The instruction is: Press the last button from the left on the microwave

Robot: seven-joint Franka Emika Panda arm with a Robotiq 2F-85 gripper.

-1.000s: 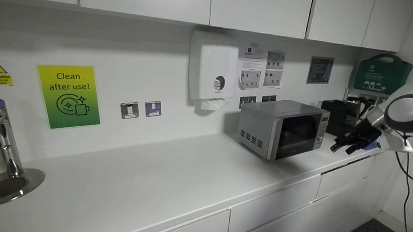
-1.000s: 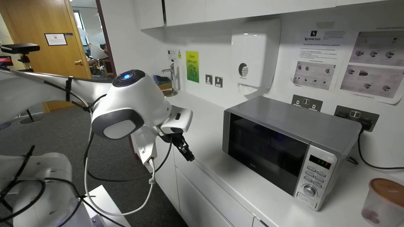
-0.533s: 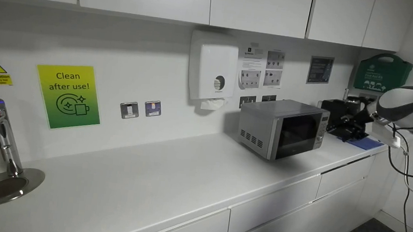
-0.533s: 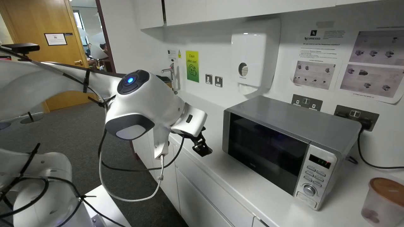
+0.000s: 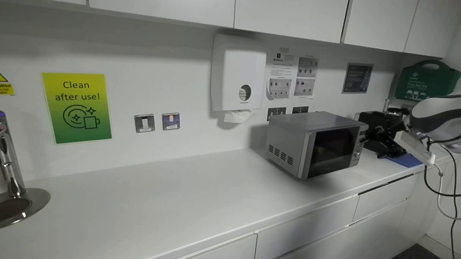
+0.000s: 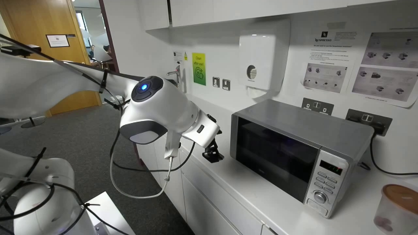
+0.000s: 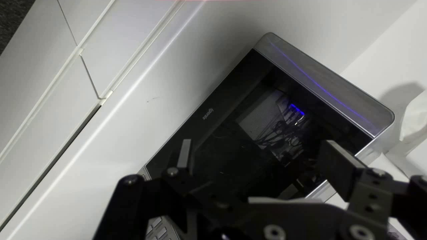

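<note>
"Holding anything in those fingers point(image 7: 337, 170)?"

"Nothing. I have them spread, facing the dark glass point(image 7: 230, 140) of the microwave point(image 6: 298, 153), which sits back on the counter point(image 6: 258, 189). Its buttons point(image 6: 330, 185) lie off to the side, not yet reached."

"Why is it set there?"

"To be near the wall sockets point(image 6: 369, 122), I'd guess, with its front turned outward so people can work it. For a press I'd want my fingers drawn together: a narrow tip suits a small target."

"And room to get across?"

"In front of the glass, I judge so, out to the counter's front edge. Past the buttons stands a lidded tub point(image 6: 393, 212), apart from the microwave, so I'd come straight in from the front. How close to that edge I hang, I cannot tell."
</note>
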